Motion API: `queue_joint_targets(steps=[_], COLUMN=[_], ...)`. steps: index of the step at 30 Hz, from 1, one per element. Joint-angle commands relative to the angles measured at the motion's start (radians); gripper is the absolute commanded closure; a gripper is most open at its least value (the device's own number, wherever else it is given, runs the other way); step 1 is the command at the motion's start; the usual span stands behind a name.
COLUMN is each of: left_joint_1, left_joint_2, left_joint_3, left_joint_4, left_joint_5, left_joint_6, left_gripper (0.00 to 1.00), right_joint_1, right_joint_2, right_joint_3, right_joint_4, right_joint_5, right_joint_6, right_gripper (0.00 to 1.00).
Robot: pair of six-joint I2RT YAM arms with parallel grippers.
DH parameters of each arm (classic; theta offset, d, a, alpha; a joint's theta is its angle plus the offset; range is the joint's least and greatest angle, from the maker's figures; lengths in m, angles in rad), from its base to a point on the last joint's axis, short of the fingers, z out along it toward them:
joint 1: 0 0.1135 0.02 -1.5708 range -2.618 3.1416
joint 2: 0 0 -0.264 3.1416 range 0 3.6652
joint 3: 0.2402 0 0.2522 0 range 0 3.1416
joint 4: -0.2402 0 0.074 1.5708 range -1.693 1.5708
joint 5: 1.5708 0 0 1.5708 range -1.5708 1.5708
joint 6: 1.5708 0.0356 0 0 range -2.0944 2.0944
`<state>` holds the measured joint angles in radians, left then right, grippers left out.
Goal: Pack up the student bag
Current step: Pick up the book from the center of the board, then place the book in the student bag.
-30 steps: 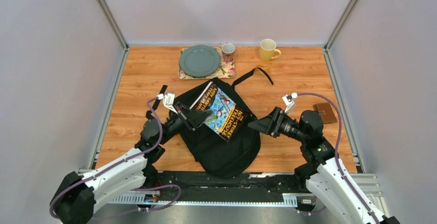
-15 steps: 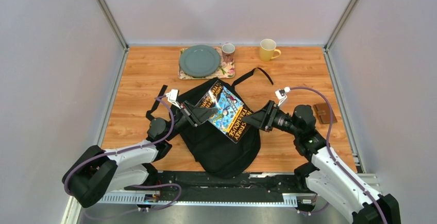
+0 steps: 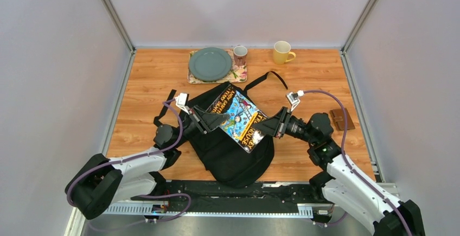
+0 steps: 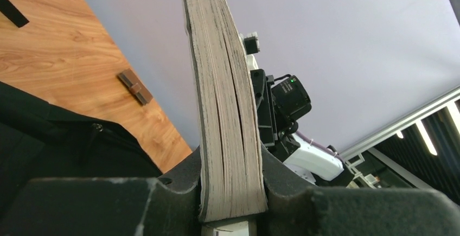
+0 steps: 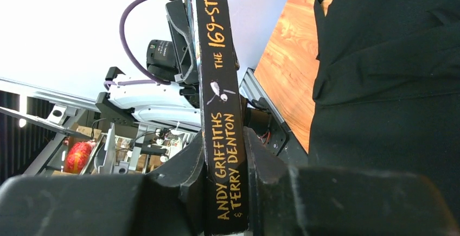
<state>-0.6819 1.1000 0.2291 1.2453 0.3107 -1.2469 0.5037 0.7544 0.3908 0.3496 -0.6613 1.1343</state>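
While left hand (image 3: 216, 121) clamps book (image 3: 238, 116) page edge, right hand (image 3: 267, 129) clamps spine, above student bag (image 3: 233, 160)

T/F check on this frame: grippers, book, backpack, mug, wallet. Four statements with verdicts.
1. The left gripper and right gripper both clamp the book. True.
2. The book lies inside the backpack. False: it is held over the backpack, outside it.
3. The yellow mug stands on the plate. False: it stands on the table, right of the plate.
4. The brown wallet lies on the table, apart from the backpack. True.
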Motion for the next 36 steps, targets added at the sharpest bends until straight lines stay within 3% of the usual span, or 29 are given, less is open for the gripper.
queue_joint_targets(steps=[1, 3, 4, 6, 7, 11, 13, 18, 21, 30, 36], left_joint_1=[0.037, 0.044, 0.044, 0.044, 0.042, 0.032, 0.013, -0.166, -0.284, -0.520, -0.613], left_joint_2=[-0.037, -0.060, -0.071, -0.109, -0.120, -0.134, -0.143, -0.138, -0.060, 0.161, 0.257], left_joint_3=[0.033, 0.065, 0.106, 0.160, 0.223, 0.394, 0.401, 0.432, 0.504, 0.690, 0.742], left_joint_4=[0.229, 0.041, -0.042, -0.365, -0.634, -1.207, -1.301, -1.351, -1.373, -1.357, -1.362], left_joint_5=[0.101, 0.157, 0.195, 0.220, 0.211, 0.093, 0.030, -0.152, -0.191, -0.240, -0.297], left_joint_6=[0.013, 0.062, 0.145, 0.252, 0.370, 0.677, 0.739, 0.859, 0.928, 1.122, 1.153], left_gripper=[0.75, 0.61, 0.49, 0.37, 0.27, 0.26, 0.26, 0.25, 0.24, 0.22, 0.22], right_joint_1=[0.002, 0.004, 0.004, 0.004, 0.002, 0.002, 0.002, 0.002, 0.002, 0.002, 0.004], right_joint_2=[-0.036, -0.076, -0.093, -0.164, -0.188, -0.312, -0.371, -0.460, -0.489, -0.501, -0.526], right_joint_3=[0.022, 0.042, 0.049, 0.080, 0.094, 0.147, 0.198, 0.295, 0.348, 0.353, 0.304], right_joint_4=[-0.052, -0.154, -0.194, -0.334, -0.392, -0.601, -0.687, -0.935, -1.006, -1.068, -1.045], right_joint_5=[0.049, 0.096, 0.120, 0.219, 0.260, 0.443, 0.586, 0.966, 1.063, 1.001, 0.959], right_joint_6=[-0.059, -0.109, -0.131, -0.191, -0.209, -0.284, -0.310, -0.383, -0.415, -0.348, -0.311], right_gripper=[1.00, 1.00, 1.00, 1.00, 1.00, 1.00, 1.00, 1.00, 1.00, 1.00, 1.00])
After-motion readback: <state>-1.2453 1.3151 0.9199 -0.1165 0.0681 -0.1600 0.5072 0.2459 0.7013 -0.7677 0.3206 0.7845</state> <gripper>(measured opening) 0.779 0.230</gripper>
